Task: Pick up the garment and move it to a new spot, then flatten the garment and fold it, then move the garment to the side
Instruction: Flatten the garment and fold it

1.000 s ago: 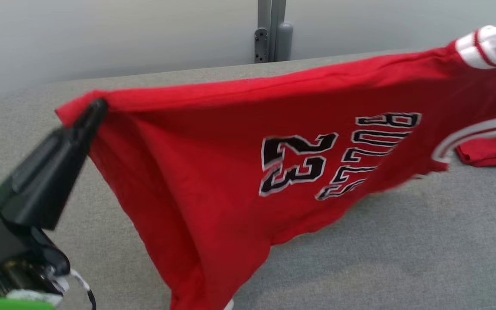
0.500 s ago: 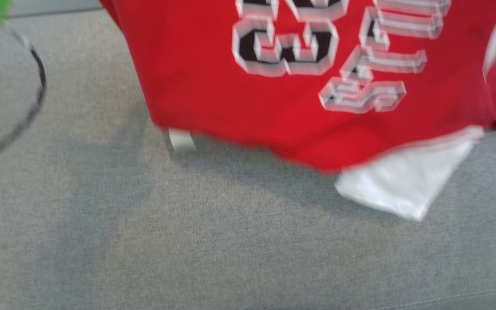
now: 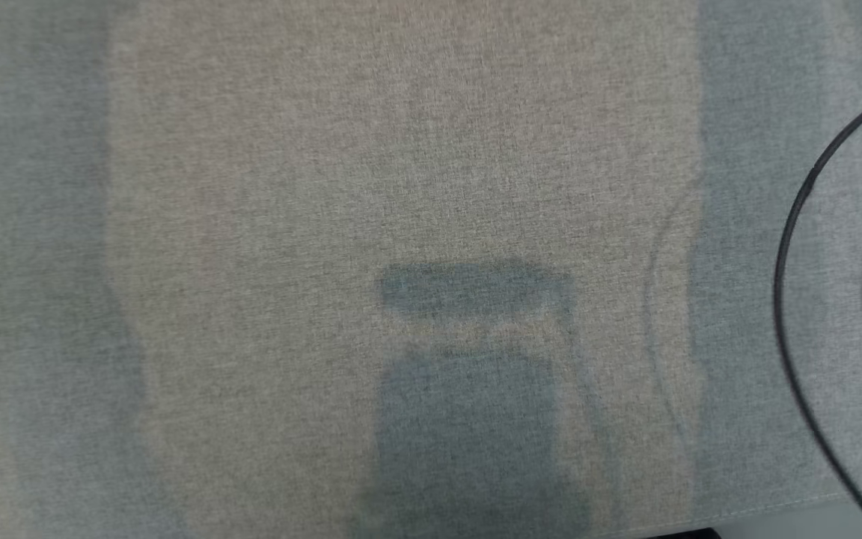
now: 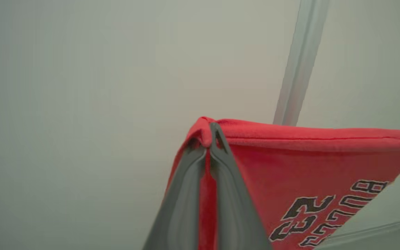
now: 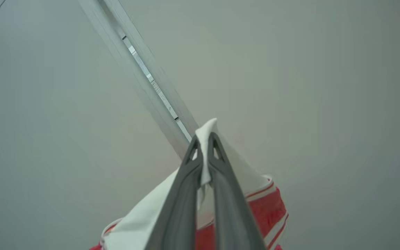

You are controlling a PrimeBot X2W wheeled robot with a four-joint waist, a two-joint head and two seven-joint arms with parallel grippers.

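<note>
Grey surface below. Left gripper clamped on shirt corner, right gripper pinching sleeve. Advice: hold edge taut, lower evenly.

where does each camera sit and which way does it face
Head: from the head, steeply down at the grey cloth surface; black cable at right.
Left wrist: along the left gripper, shut on the red shirt, toward a pale wall.
Right wrist: along the right gripper, shut on its white sleeve, toward that wall.
Shared: red shirt, pale wall.
</note>
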